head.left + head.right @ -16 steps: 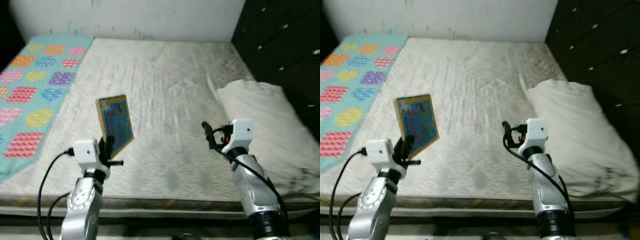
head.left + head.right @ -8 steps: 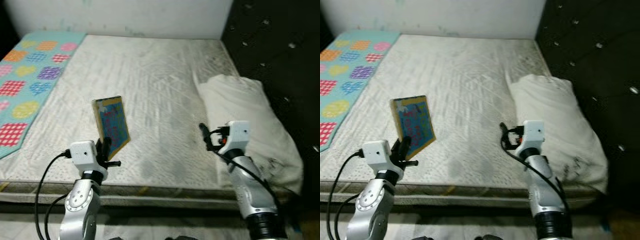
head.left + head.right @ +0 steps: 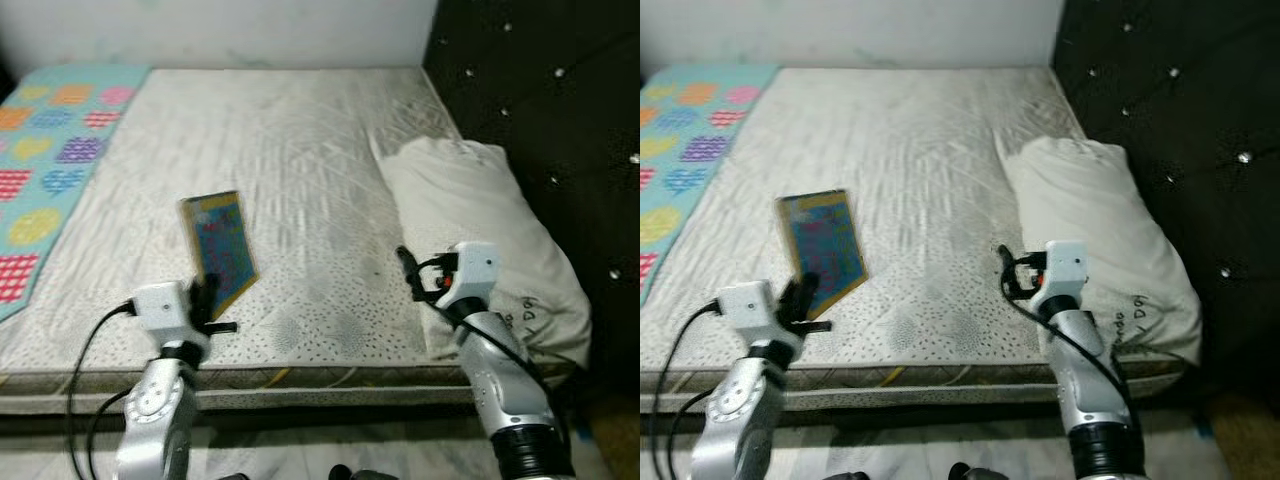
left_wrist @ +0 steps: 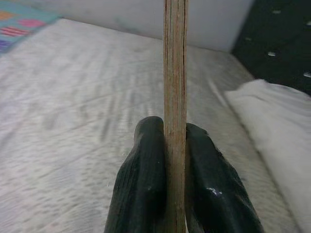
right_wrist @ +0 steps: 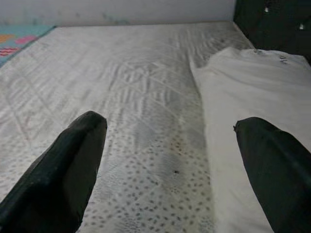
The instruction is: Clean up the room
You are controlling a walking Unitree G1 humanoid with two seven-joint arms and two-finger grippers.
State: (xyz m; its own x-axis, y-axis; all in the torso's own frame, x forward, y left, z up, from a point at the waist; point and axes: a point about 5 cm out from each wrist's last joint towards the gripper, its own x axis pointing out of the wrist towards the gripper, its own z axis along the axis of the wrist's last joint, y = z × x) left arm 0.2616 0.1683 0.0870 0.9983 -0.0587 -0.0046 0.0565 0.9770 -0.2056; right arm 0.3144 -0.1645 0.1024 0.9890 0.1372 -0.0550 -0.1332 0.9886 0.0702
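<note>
You are holding a colourful book (image 3: 220,250) upright over the near edge of the bed (image 3: 300,150), your left tool (image 4: 175,160) clamped on its lower edge. Your right tool (image 5: 170,170) is hovering spread apart beside the white pillow (image 3: 470,220). Carry the book steadily, keeping the clamp firm so it does not tip

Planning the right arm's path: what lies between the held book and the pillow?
Only bare mattress between the book and the pillow, per the left eye view.
</note>
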